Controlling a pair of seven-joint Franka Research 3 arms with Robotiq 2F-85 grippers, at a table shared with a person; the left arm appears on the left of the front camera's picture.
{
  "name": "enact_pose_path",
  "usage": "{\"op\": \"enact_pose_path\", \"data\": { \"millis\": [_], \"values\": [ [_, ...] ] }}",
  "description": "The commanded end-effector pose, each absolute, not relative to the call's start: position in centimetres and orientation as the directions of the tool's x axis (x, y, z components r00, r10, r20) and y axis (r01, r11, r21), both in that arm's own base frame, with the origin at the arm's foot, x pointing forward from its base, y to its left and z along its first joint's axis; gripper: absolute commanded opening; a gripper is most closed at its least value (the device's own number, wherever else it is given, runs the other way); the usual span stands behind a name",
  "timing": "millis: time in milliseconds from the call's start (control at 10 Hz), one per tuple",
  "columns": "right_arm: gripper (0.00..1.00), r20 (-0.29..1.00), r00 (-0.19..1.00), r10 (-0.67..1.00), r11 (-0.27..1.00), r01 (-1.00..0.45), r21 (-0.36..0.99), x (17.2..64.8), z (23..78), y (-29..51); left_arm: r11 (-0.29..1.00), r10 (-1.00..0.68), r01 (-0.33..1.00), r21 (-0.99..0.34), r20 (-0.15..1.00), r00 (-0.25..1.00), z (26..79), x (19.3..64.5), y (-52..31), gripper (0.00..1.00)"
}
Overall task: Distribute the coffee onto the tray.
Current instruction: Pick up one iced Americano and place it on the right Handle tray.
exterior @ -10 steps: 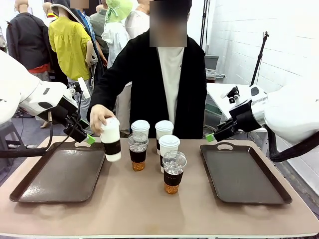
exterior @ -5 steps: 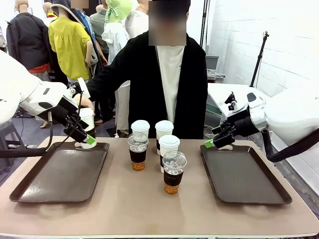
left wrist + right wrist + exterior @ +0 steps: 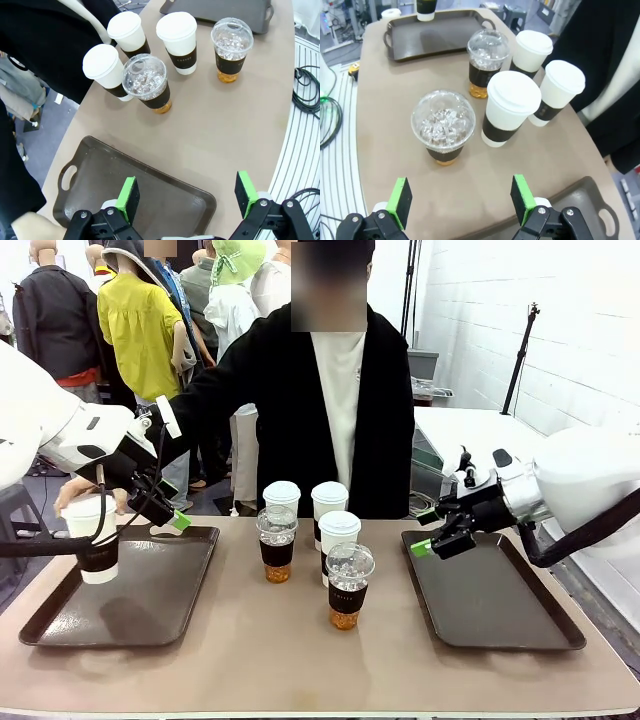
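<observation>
Five coffee cups stand mid-table: white lidded ones point(image 3: 282, 498), point(image 3: 329, 502), point(image 3: 339, 530) and clear dome-lidded ones point(image 3: 277, 545), point(image 3: 349, 585). The person's hand holds another white lidded cup point(image 3: 96, 538) with a dark sleeve low over the left tray point(image 3: 150, 600), at its left end. My left gripper point(image 3: 170, 510) hangs open above that tray's far right corner; its wrist view shows the jaws point(image 3: 187, 192) wide apart over the tray point(image 3: 150, 185). My right gripper point(image 3: 432, 532) is open at the right tray's point(image 3: 490, 605) far left corner, facing the cups point(image 3: 443, 125), point(image 3: 511, 105).
The person stands at the far side, one arm stretched to the left tray. Clothed mannequins stand behind on the left. Bare table lies in front of the cups and between the trays.
The person's hand carried a white cup from the middle group to the left end of the left tray. My right gripper came down and inward toward the right tray's corner.
</observation>
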State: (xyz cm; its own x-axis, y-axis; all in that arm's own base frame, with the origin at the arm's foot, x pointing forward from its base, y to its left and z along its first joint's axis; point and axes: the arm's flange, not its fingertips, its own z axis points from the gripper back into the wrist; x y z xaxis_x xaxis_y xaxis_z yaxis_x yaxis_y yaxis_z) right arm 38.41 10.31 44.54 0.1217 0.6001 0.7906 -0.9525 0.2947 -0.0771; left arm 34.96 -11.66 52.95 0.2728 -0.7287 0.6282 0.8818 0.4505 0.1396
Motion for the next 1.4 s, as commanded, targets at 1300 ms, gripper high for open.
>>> {"op": "enact_pose_path", "data": {
  "millis": [1300],
  "values": [
    [1.00,0.799,0.137,0.586,0.244,-0.970,-0.013,43.7,42.2,11.0,0.434,-0.731,0.891,0.136,0.631,0.260,52.8,35.1,-11.4,1.00]
  ]
}}
